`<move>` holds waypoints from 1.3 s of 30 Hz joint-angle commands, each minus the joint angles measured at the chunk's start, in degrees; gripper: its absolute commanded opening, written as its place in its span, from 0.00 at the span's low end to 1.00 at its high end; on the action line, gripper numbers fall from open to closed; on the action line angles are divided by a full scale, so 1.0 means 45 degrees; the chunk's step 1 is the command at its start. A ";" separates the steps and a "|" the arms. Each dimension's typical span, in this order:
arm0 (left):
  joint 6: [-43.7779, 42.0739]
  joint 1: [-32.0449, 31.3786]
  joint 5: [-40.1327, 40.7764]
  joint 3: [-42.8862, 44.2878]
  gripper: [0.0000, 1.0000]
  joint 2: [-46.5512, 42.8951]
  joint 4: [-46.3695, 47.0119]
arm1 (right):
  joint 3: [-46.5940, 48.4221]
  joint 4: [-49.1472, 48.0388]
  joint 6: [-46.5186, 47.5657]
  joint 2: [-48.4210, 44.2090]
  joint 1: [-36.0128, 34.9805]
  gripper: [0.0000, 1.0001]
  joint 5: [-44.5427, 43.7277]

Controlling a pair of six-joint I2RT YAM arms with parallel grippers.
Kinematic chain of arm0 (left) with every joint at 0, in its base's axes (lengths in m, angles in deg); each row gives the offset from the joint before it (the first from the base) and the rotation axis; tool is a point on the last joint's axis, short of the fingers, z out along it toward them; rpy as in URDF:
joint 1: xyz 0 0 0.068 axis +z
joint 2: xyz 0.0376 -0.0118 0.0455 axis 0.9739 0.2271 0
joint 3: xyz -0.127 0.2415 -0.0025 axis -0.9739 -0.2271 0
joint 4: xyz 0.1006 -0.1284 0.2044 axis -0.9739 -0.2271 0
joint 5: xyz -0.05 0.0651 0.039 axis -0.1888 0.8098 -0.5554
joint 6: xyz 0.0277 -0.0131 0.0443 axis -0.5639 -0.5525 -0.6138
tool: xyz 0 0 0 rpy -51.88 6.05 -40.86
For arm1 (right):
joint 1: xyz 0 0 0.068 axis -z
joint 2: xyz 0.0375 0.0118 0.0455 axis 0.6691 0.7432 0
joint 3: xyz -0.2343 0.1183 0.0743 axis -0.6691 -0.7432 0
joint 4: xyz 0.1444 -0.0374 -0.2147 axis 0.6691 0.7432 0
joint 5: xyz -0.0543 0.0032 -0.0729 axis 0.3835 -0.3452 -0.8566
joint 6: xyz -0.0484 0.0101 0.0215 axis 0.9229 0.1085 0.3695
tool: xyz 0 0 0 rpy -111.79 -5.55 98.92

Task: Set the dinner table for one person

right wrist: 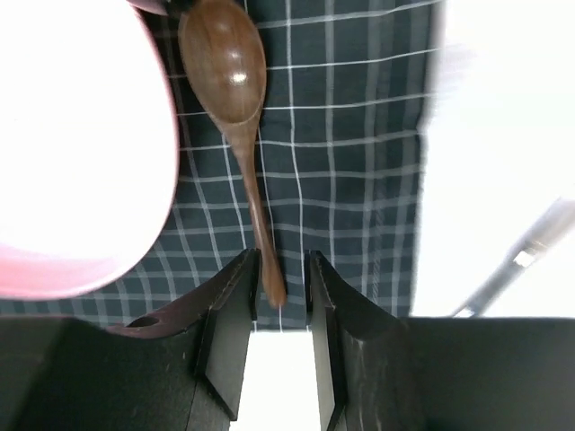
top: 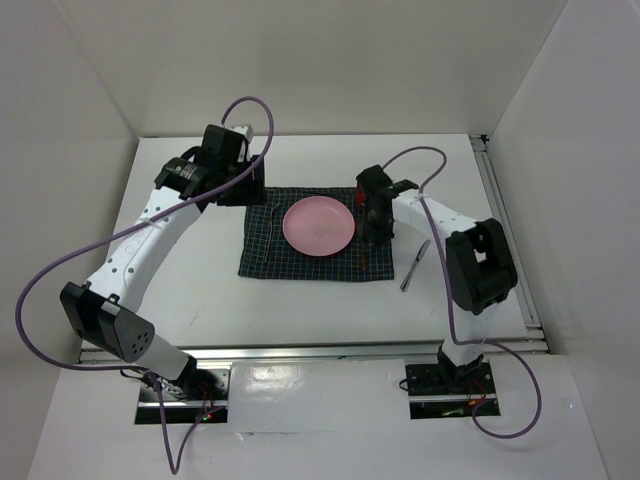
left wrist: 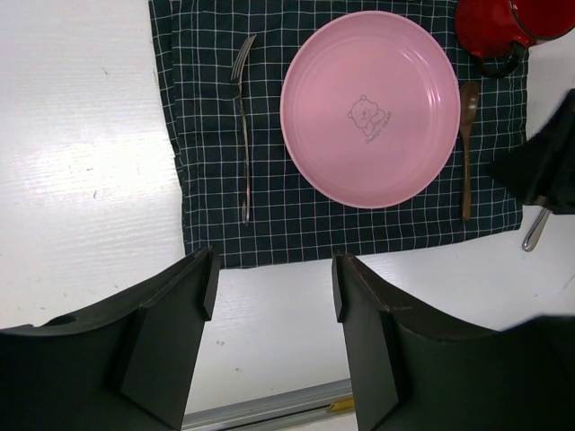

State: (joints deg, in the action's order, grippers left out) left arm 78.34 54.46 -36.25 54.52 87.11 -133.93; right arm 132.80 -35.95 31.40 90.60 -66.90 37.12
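Observation:
On the white dinner table (top: 190, 290) a dark checked mat (top: 262, 262) holds a pink plate (top: 318, 225), a fork (top: 272, 232) to its left and a brown wooden spoon (right wrist: 225, 63) to its right. A red mug (left wrist: 503, 27) stands at the mat's far right corner. My right gripper (right wrist: 281, 283) is over the spoon's handle end with its jaws a little apart, a gap left beside the handle. In the left wrist view the spoon (left wrist: 466, 153) lies flat on the mat. My left gripper (left wrist: 274, 287) is open and empty over bare table beside the mat.
A metal knife (top: 415, 265) lies on the table right of the mat, and also shows in the right wrist view (right wrist: 521, 256). A silver rail (left wrist: 269, 406) runs along the table edge. White walls enclose the table.

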 commanded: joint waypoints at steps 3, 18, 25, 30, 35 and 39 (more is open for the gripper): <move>0.0228 -0.0019 -0.0142 -0.0140 0.70 -0.0447 0.0197 | -0.1275 0.0643 -0.0697 -0.3330 0.1038 0.45 -0.1456; 0.0111 -0.0019 -0.0376 -0.0023 0.70 -0.0565 0.0314 | -0.5384 -0.1429 -0.0404 -0.3535 0.3953 0.64 0.0419; -0.0005 -0.0019 -0.0259 -0.0023 0.70 -0.0565 0.0197 | -0.5659 -0.2346 -0.0656 -0.2618 0.3953 0.55 0.0381; -0.0006 -0.0019 -0.0259 -0.0023 0.70 -0.0447 0.0197 | -0.5893 -0.2599 -0.0775 -0.2362 0.3953 0.41 -0.0107; -0.0006 -0.0019 -0.0376 0.0094 0.70 -0.0311 0.0197 | -0.5893 -0.2718 -0.0775 -0.1932 0.3953 0.26 -0.0263; -0.0006 -0.0019 -0.0376 0.0094 0.70 -0.0311 0.0197 | -0.5620 -0.2329 -0.0775 -0.2243 0.3953 0.04 -0.0519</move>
State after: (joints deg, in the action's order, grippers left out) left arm 78.25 54.46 -37.28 54.04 86.92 -133.76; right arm 108.74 -43.62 28.97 77.73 -48.98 36.85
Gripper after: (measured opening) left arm 0.700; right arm 0.090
